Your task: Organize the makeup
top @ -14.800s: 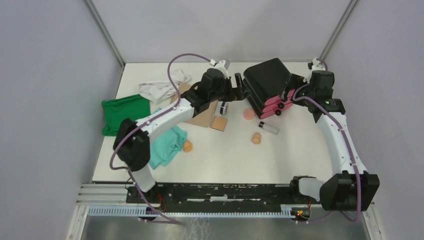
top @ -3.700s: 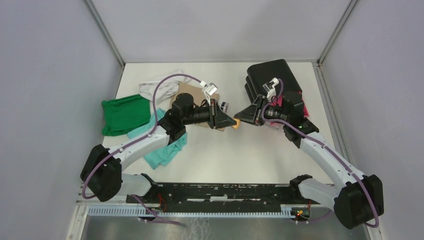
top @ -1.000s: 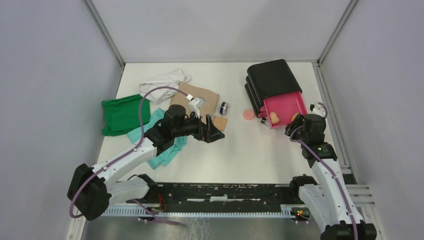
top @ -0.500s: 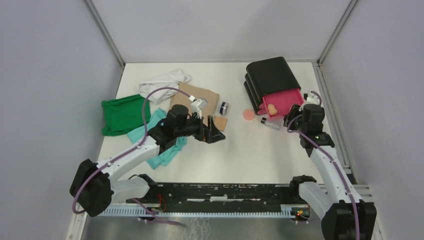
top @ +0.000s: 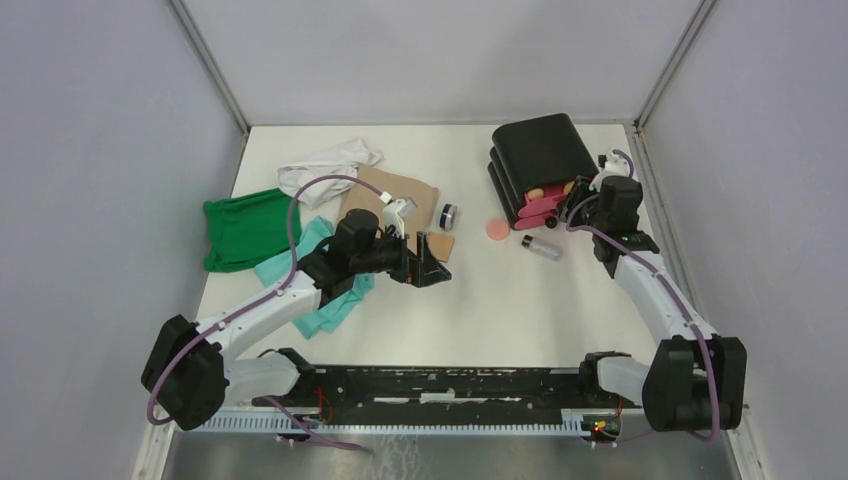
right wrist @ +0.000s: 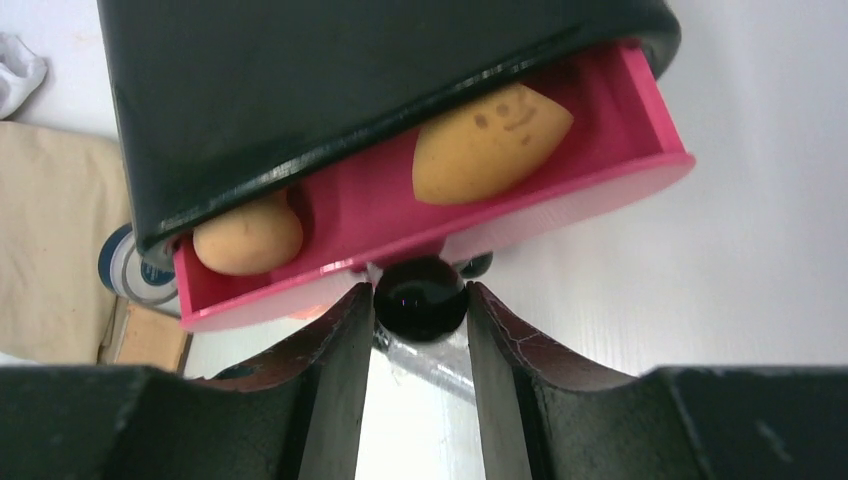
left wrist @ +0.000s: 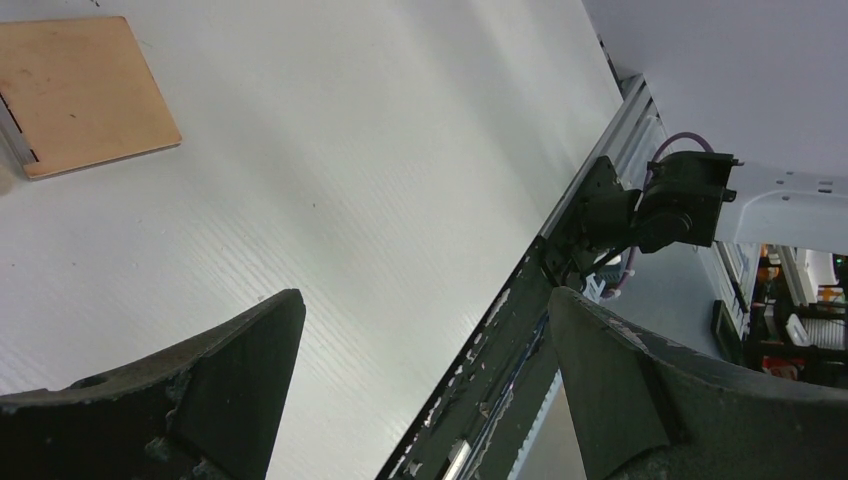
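**Pink drawer** (right wrist: 560, 188): a second ago it stood well out of the black box (right wrist: 350, 90). Now it is pushed partway in.
**Contents:** two tan sponges, one large (right wrist: 490, 145), one small (right wrist: 248, 235).
**Right pincer** (right wrist: 420, 300): mine, narrowed onto the drawer's black knob (right wrist: 420, 290), gripping it and nothing else.
**Left pincer** (left wrist: 425, 300): mine, spread wide and empty, near the square pad (left wrist: 85, 90).
**Loose on the table** (top: 500, 310): pad, pink puff (top: 496, 229), vial (top: 540, 248), small jar (top: 448, 214).
**Judgement:** the sponges are stowed and four items remain.
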